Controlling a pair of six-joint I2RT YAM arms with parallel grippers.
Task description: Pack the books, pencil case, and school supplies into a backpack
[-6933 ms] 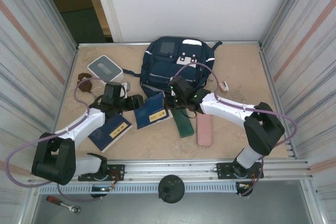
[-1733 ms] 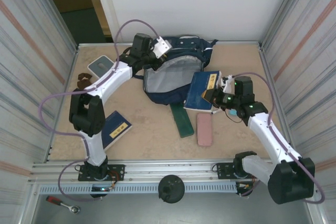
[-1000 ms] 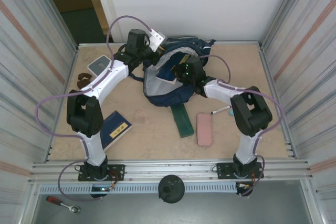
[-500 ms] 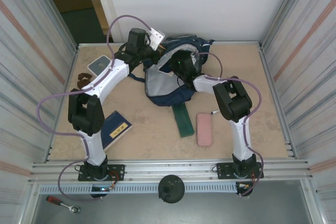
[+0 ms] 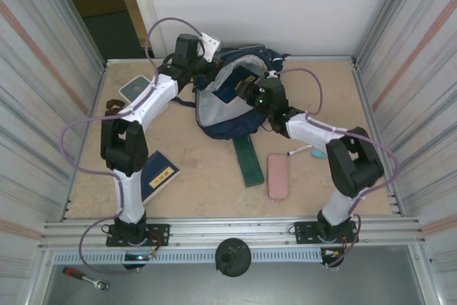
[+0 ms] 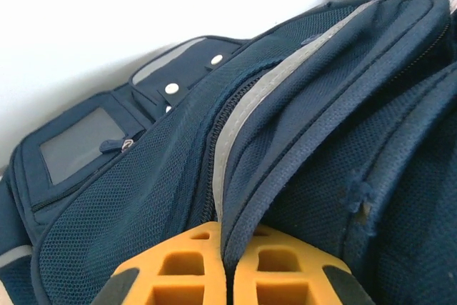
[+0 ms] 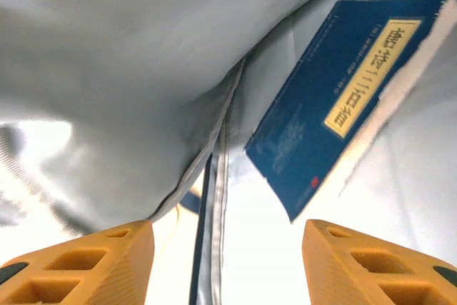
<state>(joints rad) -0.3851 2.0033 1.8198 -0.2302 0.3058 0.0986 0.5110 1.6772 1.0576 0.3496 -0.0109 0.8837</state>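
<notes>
The navy backpack lies open at the back of the table, its grey lining showing. My left gripper is shut on the backpack's flap edge and holds it up. My right gripper stands open at the mouth, nothing between its fingers. One dark-blue book with a yellow label lies free on the lining inside. The other book lies on the table at front left. A white marker with a blue cap lies right of the bag. Two flat cases, dark green and pink, lie in front; which is the pencil case I cannot tell.
A white-and-grey square box sits at the back left, with a small brown object beside it. Striped panels in metal frames close in the left and right sides, a white wall the back. The arms' rail runs along the near edge.
My right gripper carried the book into the backpack, opened and let it go; the book now lies inside. The left gripper stays shut on the flap.
</notes>
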